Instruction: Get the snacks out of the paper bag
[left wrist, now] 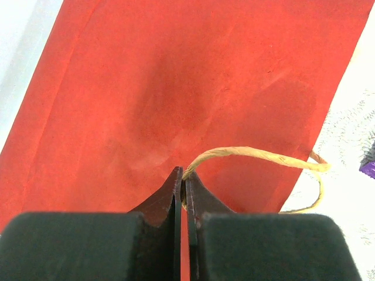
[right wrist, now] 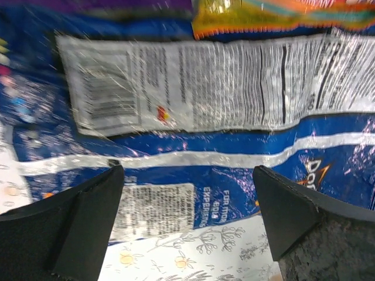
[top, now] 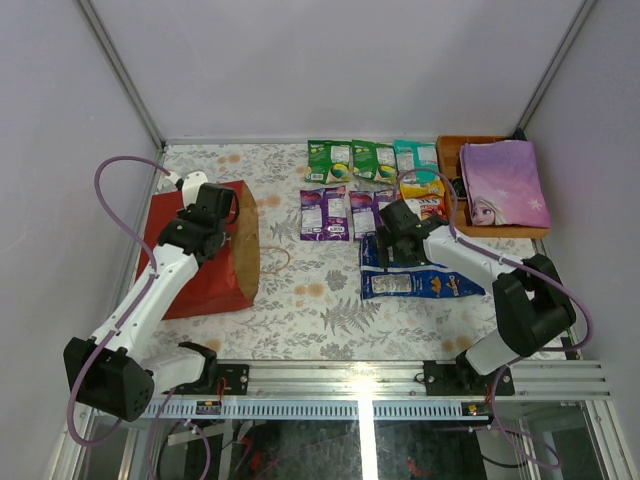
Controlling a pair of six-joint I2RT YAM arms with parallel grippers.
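The red paper bag (top: 205, 275) lies flat on the left of the table and fills the left wrist view (left wrist: 176, 88). My left gripper (top: 225, 235) (left wrist: 183, 172) is shut on the bag's twine handle (left wrist: 258, 155). The snacks lie out on the cloth: green packets (top: 328, 160), a teal one (top: 415, 155), purple ones (top: 324, 213), a yellow-red one (top: 422, 190) and the larger blue bag (top: 420, 282) (right wrist: 222, 170). My right gripper (top: 390, 245) (right wrist: 187, 175) hangs open just over the blue bag, with nothing between its fingers.
An orange-brown wooden tray (top: 450, 150) at the back right holds a purple princess book (top: 503, 183). The bag's second twine loop (top: 275, 262) lies on the cloth by its mouth. Walls close in the left, back and right sides.
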